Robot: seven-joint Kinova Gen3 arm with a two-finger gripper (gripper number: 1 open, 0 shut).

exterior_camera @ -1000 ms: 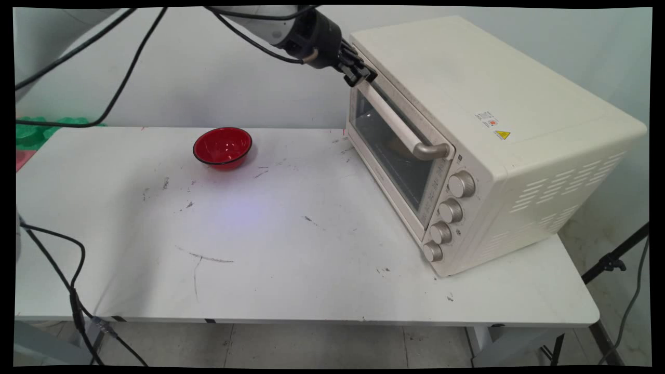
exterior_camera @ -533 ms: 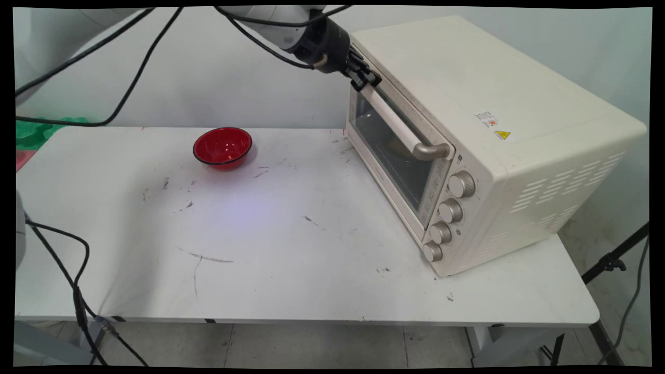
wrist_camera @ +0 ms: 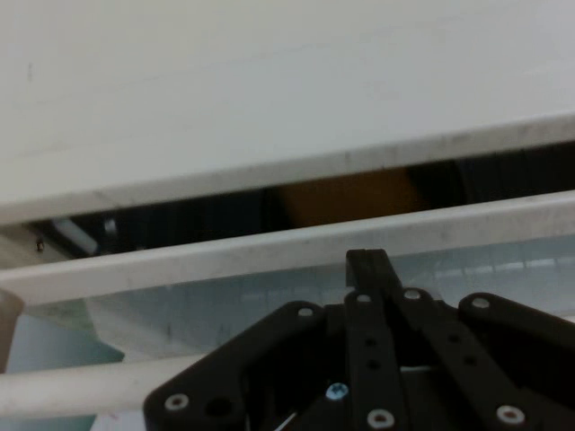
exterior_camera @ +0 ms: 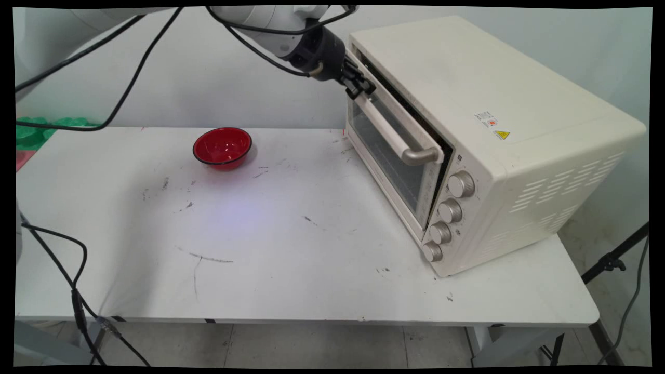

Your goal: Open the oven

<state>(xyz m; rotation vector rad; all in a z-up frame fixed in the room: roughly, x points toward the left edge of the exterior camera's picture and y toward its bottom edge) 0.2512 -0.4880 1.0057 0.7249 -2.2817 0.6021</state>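
A cream toaster oven [exterior_camera: 483, 88] stands on the right of the white table [exterior_camera: 270, 259]. Its glass door [exterior_camera: 387, 148] is tilted a little way out at the top, leaving a dark gap. My gripper [exterior_camera: 360, 86] is shut, with its tip at the far end of the door's handle [exterior_camera: 387, 130], by the door's top edge. In the hand view the gripper [wrist_camera: 368, 262] reaches over the handle [wrist_camera: 81, 386] to the door's upper rim [wrist_camera: 225, 256]. Something orange [wrist_camera: 350, 197] shows through the gap under the oven top [wrist_camera: 269, 90].
A red bowl [exterior_camera: 222, 147] sits at the back of the table, left of the oven. Several knobs [exterior_camera: 450, 210] run down the oven's front. Black cables [exterior_camera: 124, 78] hang from the arm. Green items [exterior_camera: 31, 130] lie beyond the table's left end, a tripod leg [exterior_camera: 613, 259] at the right.
The oven door was closed and now stands slightly ajar at the top. My gripper has shifted a little left and down with the handle's end.
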